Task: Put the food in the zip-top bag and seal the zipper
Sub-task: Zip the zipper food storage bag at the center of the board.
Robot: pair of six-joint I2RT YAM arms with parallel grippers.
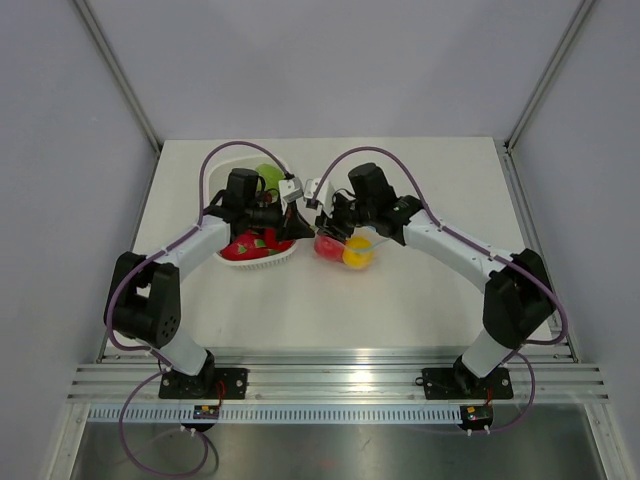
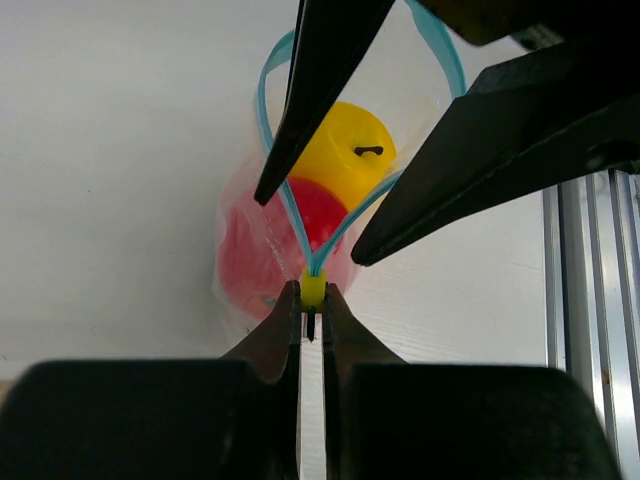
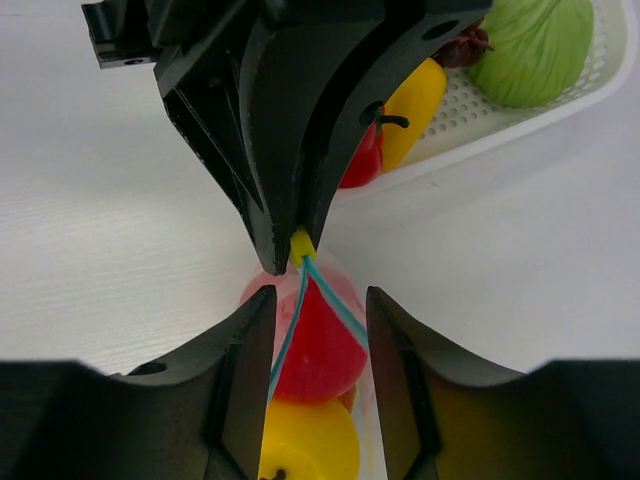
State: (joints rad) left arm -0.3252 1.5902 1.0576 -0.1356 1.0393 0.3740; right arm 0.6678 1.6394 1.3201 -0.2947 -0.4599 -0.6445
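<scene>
No brand or wording can be read. The small tags (image 1: 208, 408) on the arm bases are too small to be made out.

A small clear crinkly plastic zip-top bag (image 2: 240, 280) is seen lying near the middle of the white table (image 1: 330, 310), just beside a white slotted plastic basket (image 1: 262, 264). A glossy yellow toy fruit (image 2: 345, 150) and a glossy red toy fruit (image 2: 325, 215) are held inside it. The pale blue-teal zipper (image 2: 262, 105) is parted into a loop, and its two strips meet at a small yellow tab (image 3: 299, 243).

The left gripper (image 2: 312, 292) is pressed together on that yellow tab. The right gripper (image 3: 318, 300) is spread apart, with one finger on each side of the bag and the zipper strips between them. Whether the fingers touch the plastic cannot be told.

In the basket a round green toy vegetable (image 3: 525, 45), a second yellow piece (image 3: 415, 105) and a red piece (image 3: 365, 160) are seen.

Bare table is left in front of the bag, towards the ribbed aluminium rail (image 1: 330, 380) at the near edge, and also to the right. The left side is closed off by the basket.
</scene>
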